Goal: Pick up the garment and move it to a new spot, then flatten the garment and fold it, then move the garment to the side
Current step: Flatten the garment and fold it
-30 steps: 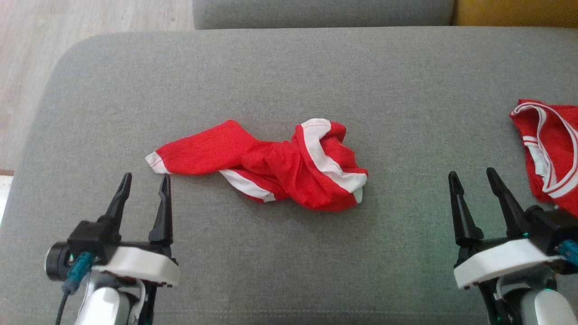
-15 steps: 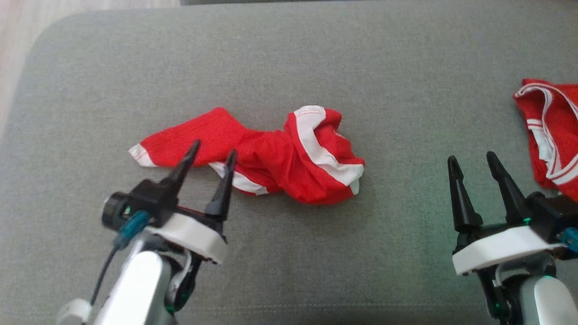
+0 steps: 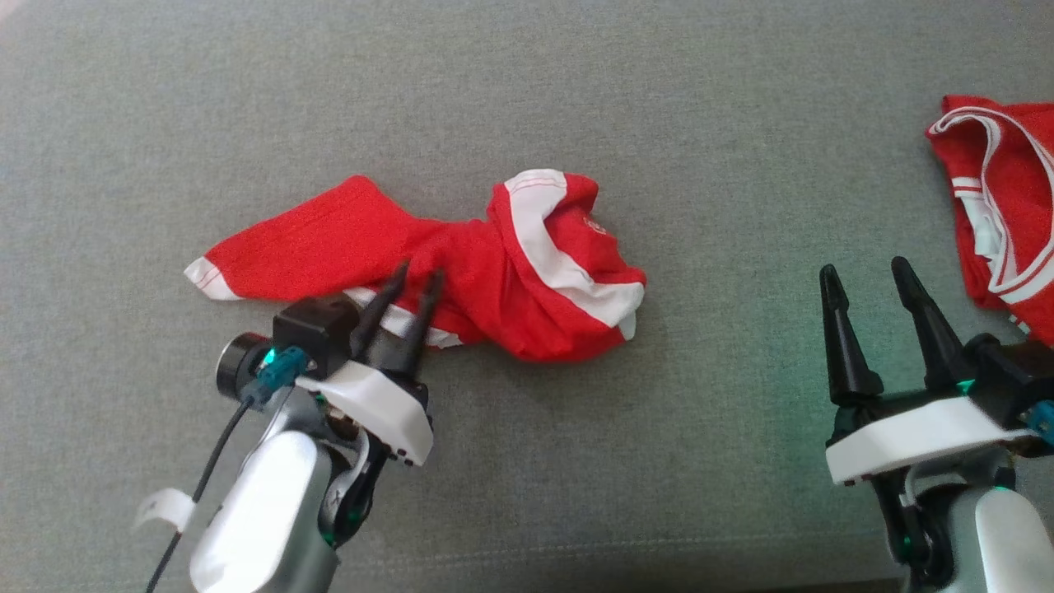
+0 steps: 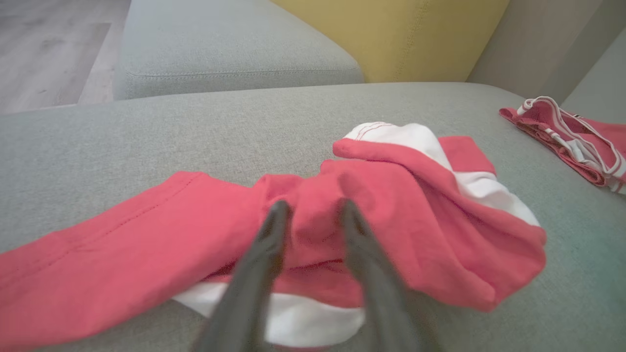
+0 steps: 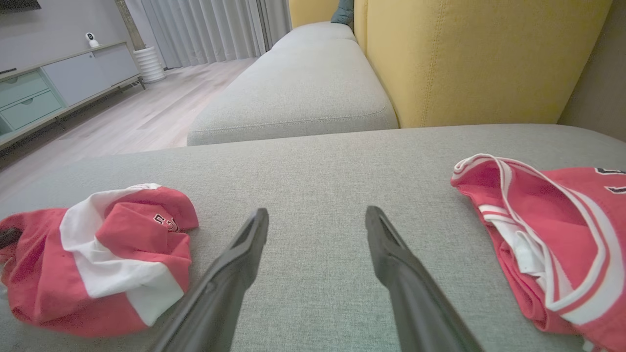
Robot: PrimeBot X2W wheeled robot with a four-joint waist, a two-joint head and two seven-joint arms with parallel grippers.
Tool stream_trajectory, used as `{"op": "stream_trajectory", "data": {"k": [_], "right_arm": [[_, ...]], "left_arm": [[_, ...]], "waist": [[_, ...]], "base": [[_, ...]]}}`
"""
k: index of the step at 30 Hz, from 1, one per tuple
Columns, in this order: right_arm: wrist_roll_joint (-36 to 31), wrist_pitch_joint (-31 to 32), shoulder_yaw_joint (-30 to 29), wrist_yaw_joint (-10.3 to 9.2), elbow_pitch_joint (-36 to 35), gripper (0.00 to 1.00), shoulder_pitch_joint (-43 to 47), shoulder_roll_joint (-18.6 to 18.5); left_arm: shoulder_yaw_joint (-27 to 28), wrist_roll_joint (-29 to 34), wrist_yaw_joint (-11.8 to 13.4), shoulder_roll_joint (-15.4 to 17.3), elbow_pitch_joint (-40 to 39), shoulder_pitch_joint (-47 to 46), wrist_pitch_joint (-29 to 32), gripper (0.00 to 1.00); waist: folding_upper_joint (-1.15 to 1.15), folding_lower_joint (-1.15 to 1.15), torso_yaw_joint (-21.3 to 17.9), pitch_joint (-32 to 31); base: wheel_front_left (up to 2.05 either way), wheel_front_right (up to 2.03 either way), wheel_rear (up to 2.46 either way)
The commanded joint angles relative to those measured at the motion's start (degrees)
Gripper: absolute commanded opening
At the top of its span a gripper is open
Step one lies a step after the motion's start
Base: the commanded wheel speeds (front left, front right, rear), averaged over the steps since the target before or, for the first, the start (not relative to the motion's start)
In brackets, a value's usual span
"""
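The garment [image 3: 494,263], red with white bands, lies crumpled in the middle of the grey cushion [image 3: 700,107]. One sleeve-like end stretches out to the left. My left gripper [image 3: 418,278] has its tips on the garment's front edge. In the left wrist view the garment [image 4: 415,220] has a raised ridge of cloth between the two fingers of the left gripper [image 4: 313,208], whose jaws stand partly narrowed with a gap still showing. My right gripper [image 3: 865,272] hovers open over bare cushion to the right, apart from the garment [image 5: 98,259].
A second red and white garment [image 3: 1005,206] lies at the cushion's right side, close to the right gripper [image 5: 315,217]. Beyond the cushion stand a yellow backrest [image 5: 464,49], another grey seat [image 5: 303,93] and wooden floor [image 5: 137,112].
The head camera has tilted down and closer. My left gripper has travelled right and forward from bare cushion onto the garment, and its jaws have narrowed around a fold. The right gripper has stayed put.
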Motion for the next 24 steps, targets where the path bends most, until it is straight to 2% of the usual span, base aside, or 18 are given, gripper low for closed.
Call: {"op": "stream_trajectory", "data": {"k": [1, 5, 8, 12, 16, 18, 19, 24], "right_arm": [[0.59, -0.56, 1.26, -0.05, -1.69, 1.00, -1.88, -0.24], [0.70, -0.66, 0.90, -0.05, -1.37, 1.00, -2.17, -0.24], [0.86, -0.74, 0.64, -0.05, -1.27, 1.00, -2.10, -0.24], [1.17, -0.74, 0.51, -0.05, -1.07, 1.00, -1.86, -0.24], [1.57, -0.67, 0.91, -0.05, -0.66, 1.00, -1.75, -0.24], [1.78, -0.62, 1.20, -0.05, -0.53, 1.00, -1.90, -0.24], [1.93, -0.58, 1.49, -0.05, -0.51, 1.00, -2.05, -0.24], [2.54, -0.56, 1.86, -0.05, -0.29, 1.00, -2.22, -0.24]], "left_arm": [[1.95, -0.27, -0.14, 0.54, -1.32, -2.58, -0.48, 0.00], [2.67, 0.17, 0.92, 0.99, -1.33, -3.23, -2.33, 0.00], [3.71, 1.26, 2.85, 1.81, -2.15, -3.57, -4.01, 0.00], [6.01, 2.99, 5.93, 3.92, -4.79, -4.17, -5.57, 0.00], [7.95, 4.27, 7.62, 6.34, -8.86, -5.57, -5.84, 0.00], [7.70, 4.77, 7.37, 6.97, -10.72, -6.74, -5.27, 0.00], [6.22, 5.31, 6.43, 6.93, -11.70, -8.03, -4.19, 0.00], [-1.25, 5.95, 1.73, 3.65, -9.03, -10.87, -1.89, 0.00]], "waist": [[0.00, 0.00, 0.01, 0.12], [0.00, 0.00, 0.39, 0.04], [0.00, 0.00, 0.92, -0.50], [0.00, 0.00, 1.71, -1.52], [0.00, 0.00, 1.99, -2.49], [0.00, 0.00, 1.80, -2.78], [0.00, 0.00, 1.32, -2.95], [0.00, 0.00, -1.04, -2.92]], "base": [[0.00, 0.00, 0.00], [0.00, 0.00, 0.00], [0.00, 0.00, 0.00], [0.00, 0.00, 0.00], [0.00, 0.00, 0.00], [0.00, 0.00, 0.00], [0.00, 0.00, 0.00], [0.00, 0.00, 0.00]]}}
